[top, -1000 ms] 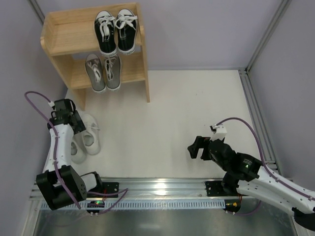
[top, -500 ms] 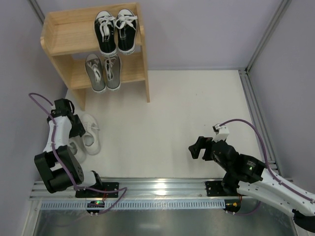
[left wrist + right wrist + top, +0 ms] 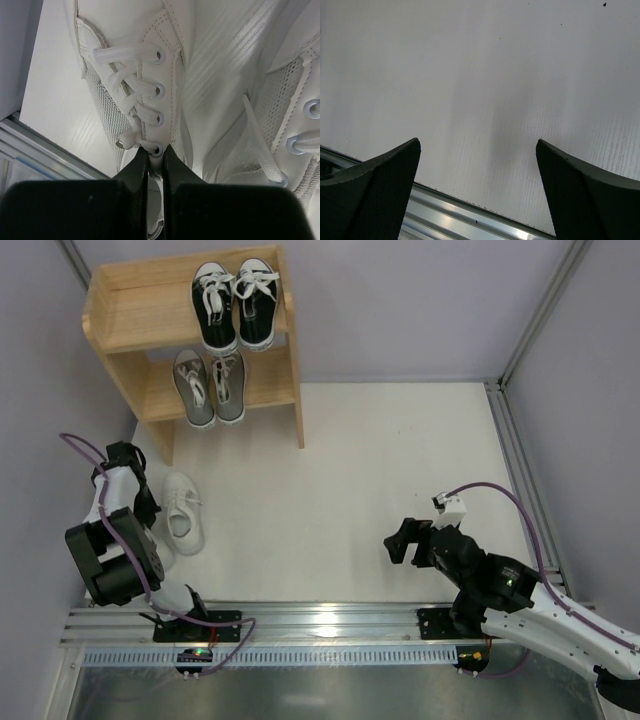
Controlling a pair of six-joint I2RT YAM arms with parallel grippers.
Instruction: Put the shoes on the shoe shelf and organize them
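Observation:
The white shoes lie on the floor at the left. One white shoe (image 3: 183, 513) shows beside my left arm; the other white shoe (image 3: 127, 75) lies mostly under that arm. My left gripper (image 3: 156, 150) is shut on the lace-eyelet edge of that second shoe, at its top eyelet. The first shoe (image 3: 295, 100) lies close alongside. The wooden shoe shelf (image 3: 130, 315) stands at the back left, with black shoes (image 3: 235, 305) on its top tier and grey shoes (image 3: 210, 385) on the lower one. My right gripper (image 3: 400, 540) (image 3: 477, 145) hangs open over bare floor.
A purple-grey wall runs close along the left of the white shoes. The metal rail (image 3: 330, 620) crosses the near edge and also shows in the left wrist view as the rail (image 3: 35, 150). Aluminium frame posts (image 3: 520, 470) border the right side.
My left gripper has closed on the white shoe's eyelet edge, and its arm has lowered. The right arm shifted slightly, then held still.

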